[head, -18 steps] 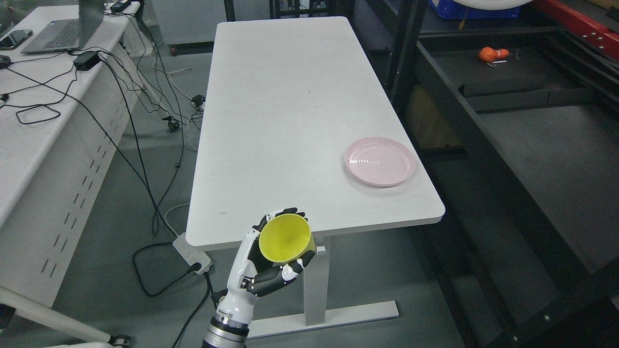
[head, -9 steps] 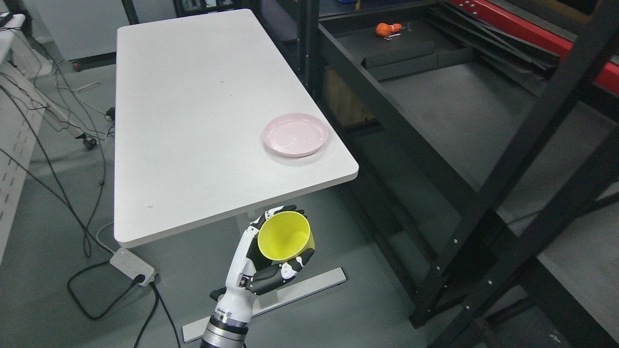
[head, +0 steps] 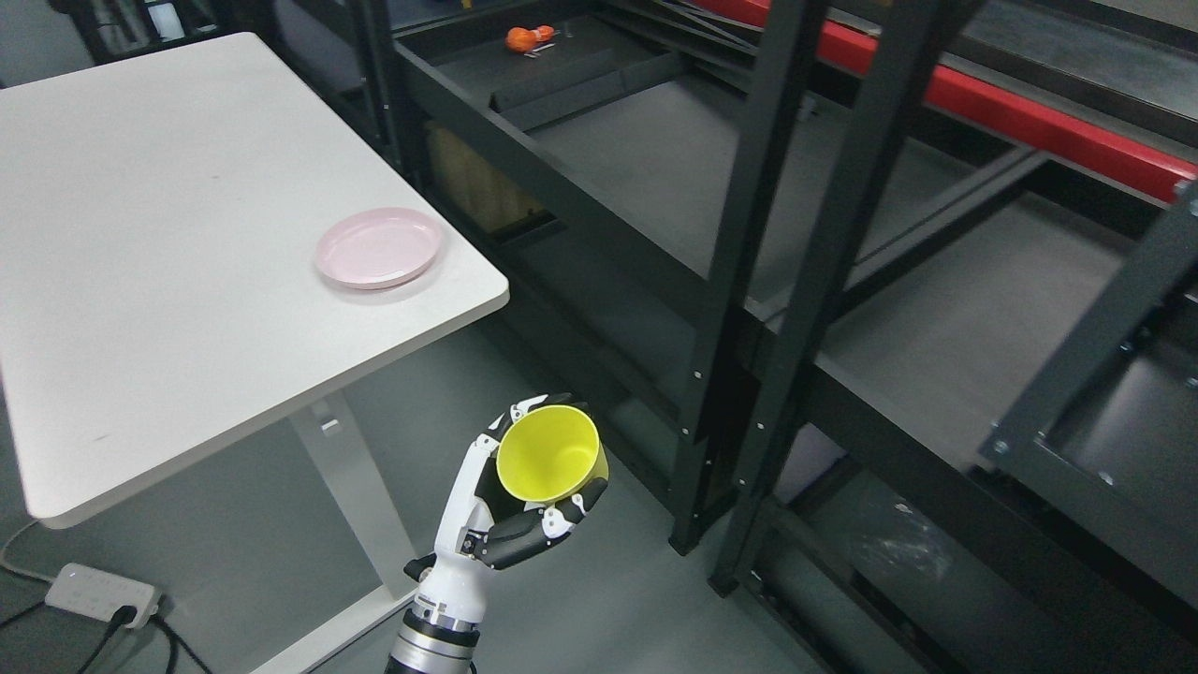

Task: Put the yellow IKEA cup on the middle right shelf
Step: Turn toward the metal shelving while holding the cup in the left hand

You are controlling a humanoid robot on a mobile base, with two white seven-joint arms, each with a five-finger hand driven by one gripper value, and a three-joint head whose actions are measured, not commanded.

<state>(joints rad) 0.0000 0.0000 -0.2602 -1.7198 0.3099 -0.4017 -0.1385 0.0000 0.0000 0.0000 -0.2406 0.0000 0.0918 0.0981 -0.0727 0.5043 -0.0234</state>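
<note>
We see a black metal shelving rack filling the right and top of the head view, dark grey shelf boards, a red beam running along its upper right; two black uprights stand side by side near the middle, feet on the grey floor. Left of it a white table, its near right corner just beside the rack, well apart from our arm. On the table near that corner a pink plate, nothing on it. Low at bottom centre our left hand comes up from the bottom edge left of the middle, white and black fingers wrapped around the yellow cup, cup tilted with its open mouth facing up toward the camera, held over the floor, between table and rack, touching neither. Small orange object on a far shelf at top, too small to tell. White power strip on the floor at lower left, a black plug in it
</note>
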